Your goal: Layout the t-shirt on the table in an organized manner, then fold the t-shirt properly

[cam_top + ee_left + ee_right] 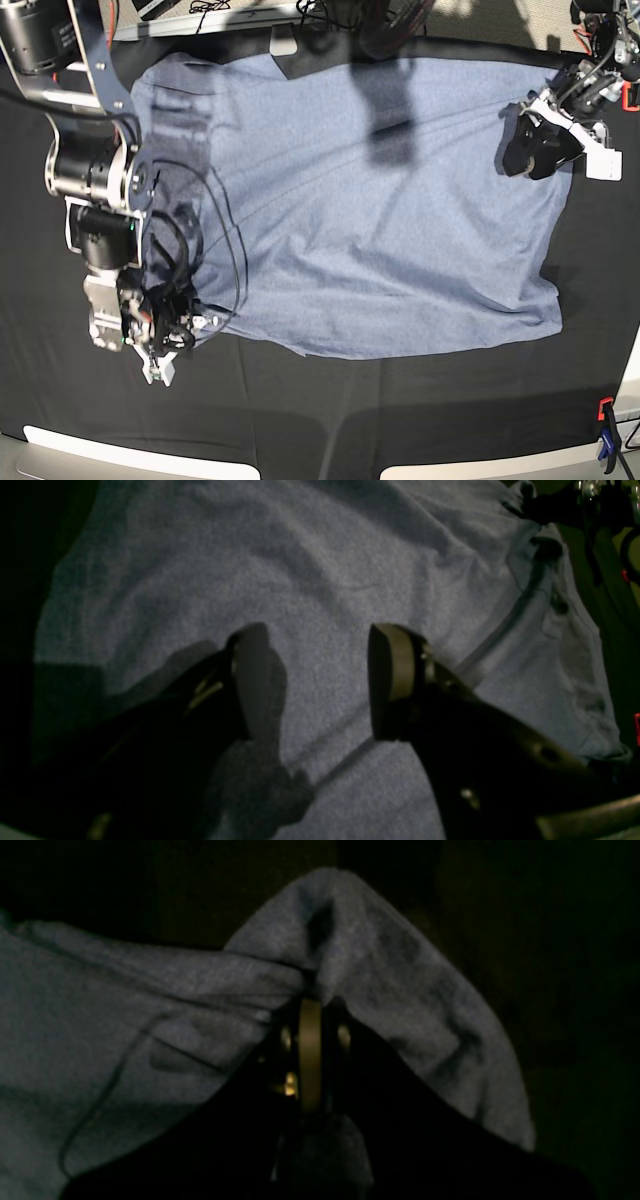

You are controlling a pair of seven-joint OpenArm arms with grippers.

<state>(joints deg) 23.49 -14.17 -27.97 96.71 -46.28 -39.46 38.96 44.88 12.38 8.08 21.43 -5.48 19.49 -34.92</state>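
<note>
1. At the base view's left, the right hand [165, 352] was clamped on a bunched edge of the t-shirt [370, 210], its jaws pressed together on the cloth.
2. The t-shirt lay spread, plain side up, across the middle of the bench [300, 420], which was draped in black cloth.
3. At the right, the left hand [528, 145] hovered over the shirt's far corner, jaws wide apart.
4. An orange and blue clamp [606, 440] gripped the bench's near right edge.

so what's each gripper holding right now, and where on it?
Right gripper: shut on a bunched fold at the t-shirt edge. Left gripper: open above the cloth, holding nothing.
</note>
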